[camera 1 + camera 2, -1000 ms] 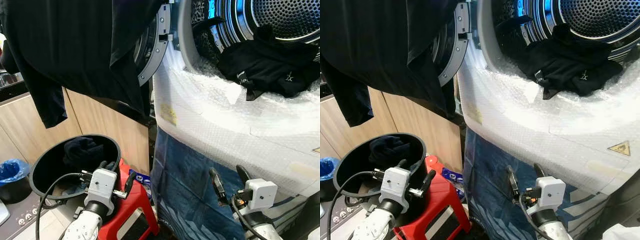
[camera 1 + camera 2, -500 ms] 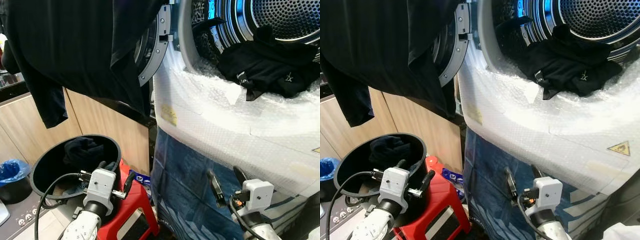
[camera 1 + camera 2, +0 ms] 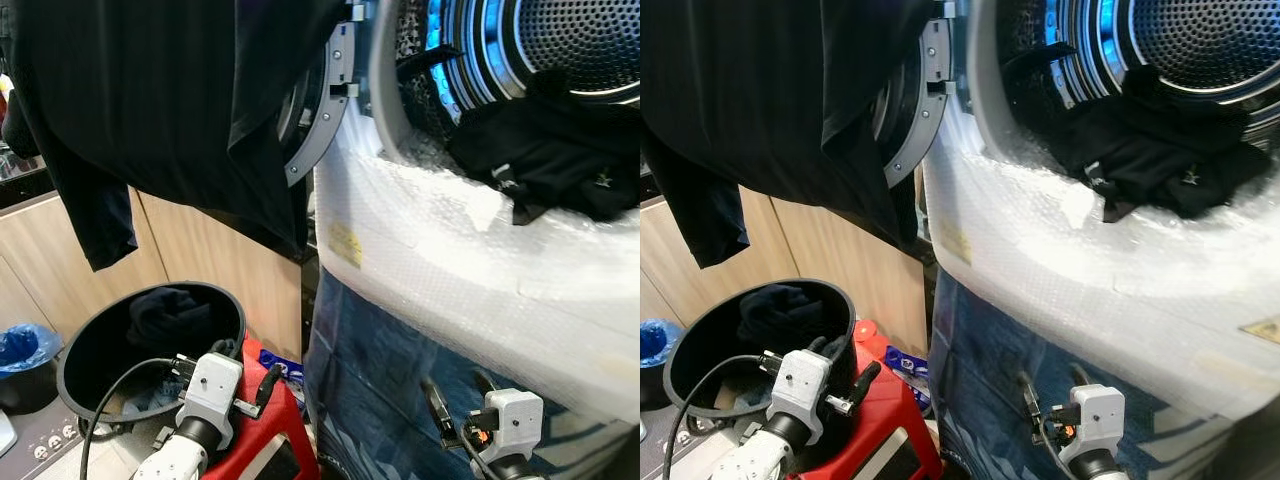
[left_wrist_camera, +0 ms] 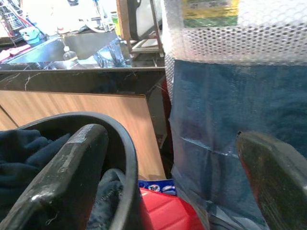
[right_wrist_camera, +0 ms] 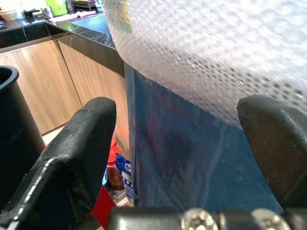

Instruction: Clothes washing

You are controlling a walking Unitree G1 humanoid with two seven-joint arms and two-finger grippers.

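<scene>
Both end effectors hang low with fingers apart, holding nothing. The left end effector [image 3: 248, 362] sits at the rim of the black bucket [image 3: 95, 335], dark laundry [image 3: 165, 305] inside just beyond it. Well above the right end effector [image 3: 458, 398], a black garment [image 3: 545, 150] drapes over the bubble-wrapped washing machine [image 3: 450, 260] drum opening.

Home kitchen-laundry corner; bubble-wrapped washing machine [image 3: 470, 250], wooden cabinets [image 3: 200, 250], dark marble counter [image 4: 81, 79]
</scene>
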